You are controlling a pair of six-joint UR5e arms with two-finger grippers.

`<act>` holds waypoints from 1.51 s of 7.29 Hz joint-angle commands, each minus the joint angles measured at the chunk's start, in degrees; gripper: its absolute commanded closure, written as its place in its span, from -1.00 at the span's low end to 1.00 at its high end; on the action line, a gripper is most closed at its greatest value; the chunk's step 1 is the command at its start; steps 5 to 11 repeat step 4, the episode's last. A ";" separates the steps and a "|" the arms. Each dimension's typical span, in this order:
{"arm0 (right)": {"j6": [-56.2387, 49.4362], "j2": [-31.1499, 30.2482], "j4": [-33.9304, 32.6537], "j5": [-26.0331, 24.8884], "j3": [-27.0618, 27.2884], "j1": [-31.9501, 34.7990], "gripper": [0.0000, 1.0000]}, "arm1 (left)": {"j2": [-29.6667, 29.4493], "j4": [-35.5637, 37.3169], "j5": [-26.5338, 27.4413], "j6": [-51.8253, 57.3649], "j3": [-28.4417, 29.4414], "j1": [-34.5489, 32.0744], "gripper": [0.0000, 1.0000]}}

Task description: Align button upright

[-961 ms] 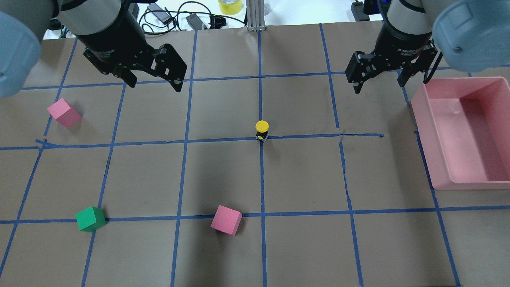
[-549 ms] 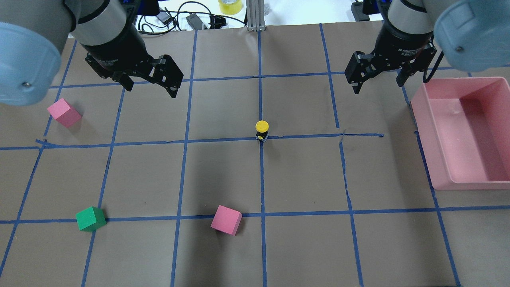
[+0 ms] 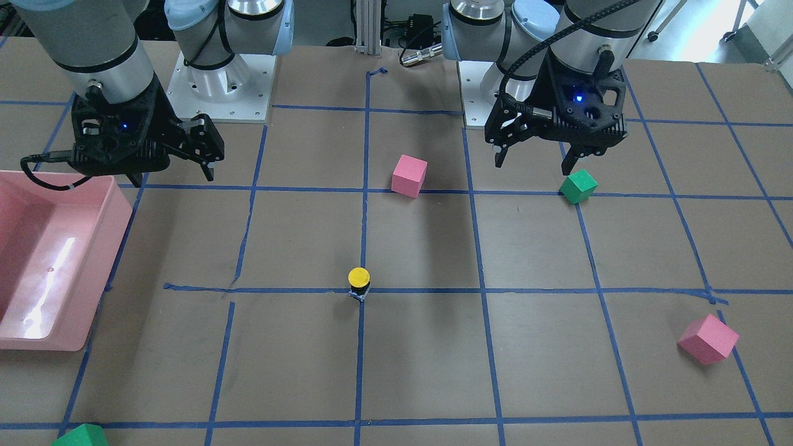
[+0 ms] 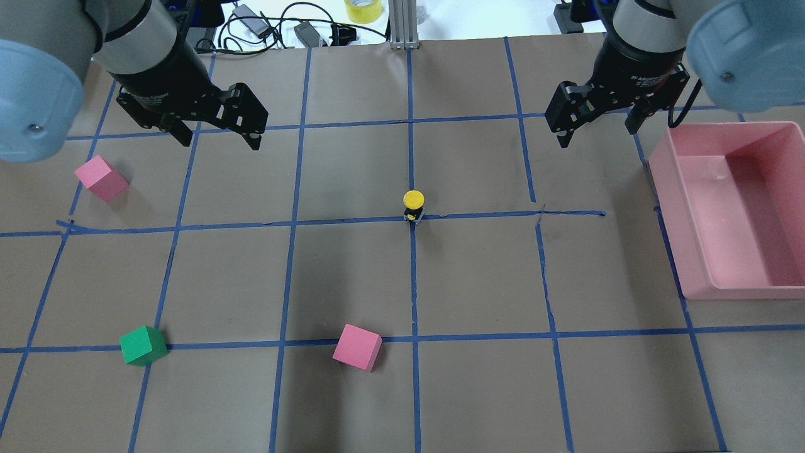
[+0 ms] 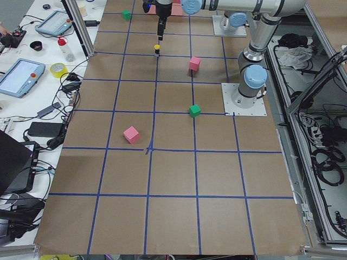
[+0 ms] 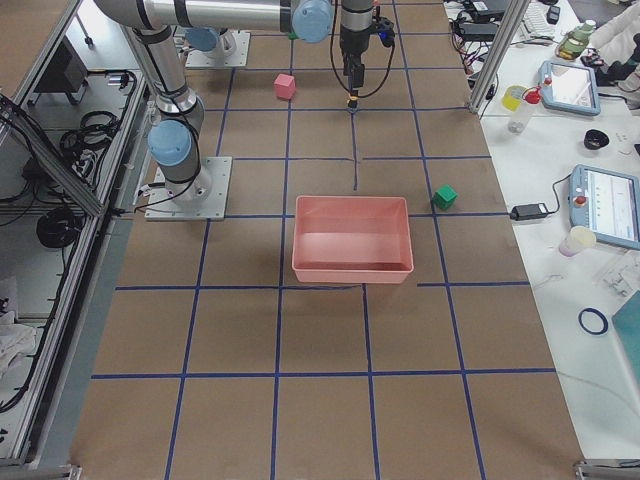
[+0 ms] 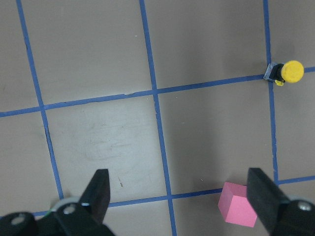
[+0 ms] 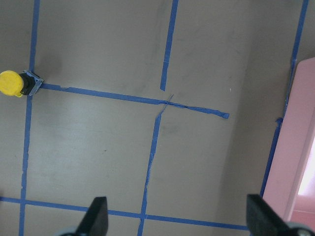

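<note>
Matt brown paper cover (image 4: 478, 277), glossy pink plastic bin (image 4: 742, 291)

Robot lab: taped grid table (image 4: 478, 277), teach pendants (image 5: 20, 77)

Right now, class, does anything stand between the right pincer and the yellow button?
Nothing visible does. Only taped paper lies between the right pincer and the button; the pink bin sits to the pincer's other side.

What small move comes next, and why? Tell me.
Likely just lower the left arm a little, staying clear: the small push-button with yellow cap and black body seems to stand upright on the blue tape crossing, and the left gripper and right gripper hang apart from it, jaws open.
</note>
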 commanded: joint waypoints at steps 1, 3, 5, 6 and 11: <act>0.08 0.00 0.24 -0.03 -0.13 0.00 -1.00 | -0.05 -0.10 -0.08 -0.01 -0.20 0.17 -1.00; 0.52 0.09 0.41 -0.03 -0.04 0.00 -1.00 | -0.13 -0.10 0.18 0.25 -0.20 0.17 -1.00; 0.78 0.09 -0.02 -0.03 0.05 0.09 -1.00 | -0.13 -0.10 -0.16 0.17 -0.20 0.17 -1.00; 0.78 0.09 -0.02 -0.03 0.05 0.09 -1.00 | -0.13 -0.10 -0.16 0.17 -0.20 0.17 -1.00; 0.78 0.09 -0.02 -0.03 0.05 0.09 -1.00 | -0.13 -0.10 -0.16 0.17 -0.20 0.17 -1.00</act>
